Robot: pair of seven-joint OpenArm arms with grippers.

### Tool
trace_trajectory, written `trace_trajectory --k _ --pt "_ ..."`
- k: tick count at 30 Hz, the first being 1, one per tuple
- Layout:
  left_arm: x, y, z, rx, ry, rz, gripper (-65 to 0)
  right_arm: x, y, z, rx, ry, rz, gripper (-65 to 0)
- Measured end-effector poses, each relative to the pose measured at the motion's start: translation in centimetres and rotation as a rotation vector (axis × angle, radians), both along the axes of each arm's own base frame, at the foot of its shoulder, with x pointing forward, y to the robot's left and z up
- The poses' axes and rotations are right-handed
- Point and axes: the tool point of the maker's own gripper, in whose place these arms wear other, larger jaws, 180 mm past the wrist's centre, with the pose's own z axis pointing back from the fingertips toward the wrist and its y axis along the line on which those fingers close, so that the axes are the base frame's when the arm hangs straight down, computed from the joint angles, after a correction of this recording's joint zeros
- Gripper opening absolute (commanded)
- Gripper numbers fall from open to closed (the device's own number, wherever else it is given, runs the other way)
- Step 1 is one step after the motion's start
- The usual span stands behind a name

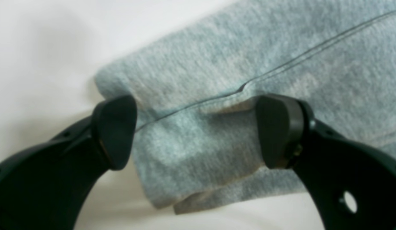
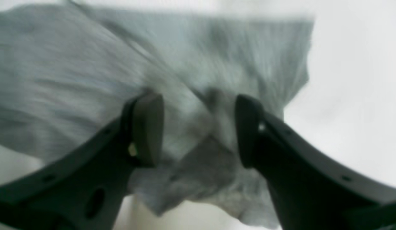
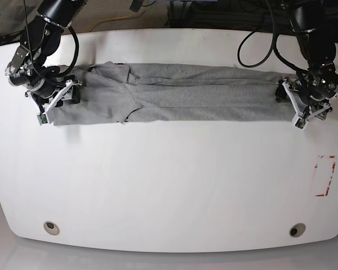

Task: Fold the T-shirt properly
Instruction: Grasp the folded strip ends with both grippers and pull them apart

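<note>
The light grey T-shirt (image 3: 174, 93) lies as a long, narrow folded strip across the far half of the white table (image 3: 169, 185). My left gripper (image 3: 298, 104) is at the strip's right end. In its wrist view, the left gripper (image 1: 196, 131) stands open, its pads on either side of a stitched hem of the T-shirt (image 1: 249, 57). My right gripper (image 3: 55, 101) is at the strip's left end. The right wrist view is blurred; there the right gripper (image 2: 198, 129) has its jaws apart over bunched cloth of the T-shirt (image 2: 73, 73), with nothing pinched.
A red-and-white rectangular mark (image 3: 325, 175) sits near the table's right edge. Two round holes (image 3: 52, 227) (image 3: 296, 230) lie near the front edge. Cables (image 3: 259, 39) hang behind the far edge.
</note>
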Motion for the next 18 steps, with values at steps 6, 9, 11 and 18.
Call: trace_trajectory --k 6,9,11,18 --pt "2.0 -1.2 3.8 -0.130 -0.151 0.021 -9.0 -0.4 5.4 1.3 0.183 -0.071 0.124 -30.4" --pt "2.3 -0.9 5.0 -0.198 -0.188 0.053 -8.9 -0.9 7.3 0.0 0.223 -0.028 0.170 -30.4" --pt "1.3 0.2 4.8 -0.210 -0.149 0.103 -8.8 -1.2 8.0 -1.4 0.263 0.010 0.173 -30.4" --pt "-0.4 3.5 4.3 -0.322 -0.112 0.227 0.0 -1.5 7.8 -4.5 0.381 0.052 0.093 -30.4"
